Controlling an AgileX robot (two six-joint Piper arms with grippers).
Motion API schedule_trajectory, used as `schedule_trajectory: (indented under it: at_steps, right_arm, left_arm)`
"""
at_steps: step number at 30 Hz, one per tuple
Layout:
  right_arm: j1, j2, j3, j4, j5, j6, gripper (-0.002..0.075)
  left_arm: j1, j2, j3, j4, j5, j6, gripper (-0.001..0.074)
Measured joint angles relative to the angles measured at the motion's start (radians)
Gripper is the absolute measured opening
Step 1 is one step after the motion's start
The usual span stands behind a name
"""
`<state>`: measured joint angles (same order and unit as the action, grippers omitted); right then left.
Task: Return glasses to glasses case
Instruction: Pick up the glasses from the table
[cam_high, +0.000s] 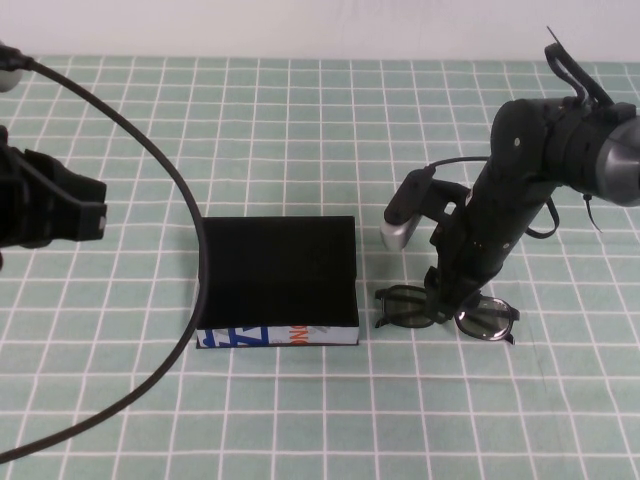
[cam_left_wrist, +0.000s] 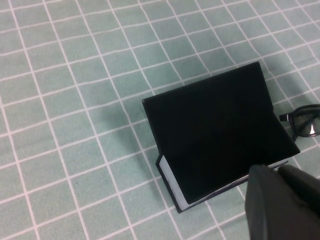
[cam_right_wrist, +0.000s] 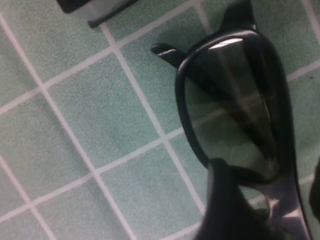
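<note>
From the raised camera I saw the glasses case (cam_high: 278, 283) lying open on the green checked desk (cam_high: 300, 120), its black lid tipped back and its white front edge with blue and orange print facing me. The glasses (cam_high: 447, 312) lay on the desk just beside the case, on its right, outside it and apart from its wall. They were black-framed with greyish lenses, one lens toward the case and the other farther right.

My right tool (cam_high: 447, 300) was down over the middle of the glasses, at the bridge between the two lenses. Its fingers stood wide, one on each side of the frame, not clamped on it. In the right wrist view one dark fingertip (cam_right_wrist: 230, 205) sat in front of the frame by the bridge, with a lens filling part of the picture.

My left tool (cam_left_wrist: 280, 200) was parked well to the left of the case, raised off the desk. It was closed. Its wrist view looked down on the open case, with a corner of the glasses at the edge.
</note>
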<state>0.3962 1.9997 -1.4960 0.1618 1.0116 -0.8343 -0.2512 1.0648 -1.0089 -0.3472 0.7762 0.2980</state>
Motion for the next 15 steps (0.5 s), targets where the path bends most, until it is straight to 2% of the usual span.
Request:
schedule_trajectory:
  at_steps: [4, 7, 9, 15]
  right_arm:
    - [0.0, 0.0, 0.0, 0.0, 0.0, 0.0, 0.0244]
    - [0.0, 0.0, 0.0, 0.0, 0.016, 0.0, 0.0108]
    - [0.0, 0.0, -0.001, 0.0, 0.03, 0.0, 0.0046]
    - [0.0, -0.002, -0.012, 0.004, 0.058, 0.0, 0.0013]
  left_arm:
    - [0.0, 0.0, 0.0, 0.01, 0.002, 0.0, -0.0001]
    - [0.0, 0.0, 0.0, 0.025, 0.004, 0.0, -0.0001]
    - [0.0, 0.0, 0.0, 0.028, 0.009, 0.0, -0.0001]
    - [0.0, 0.0, 0.0, 0.028, 0.012, 0.0, -0.0001]
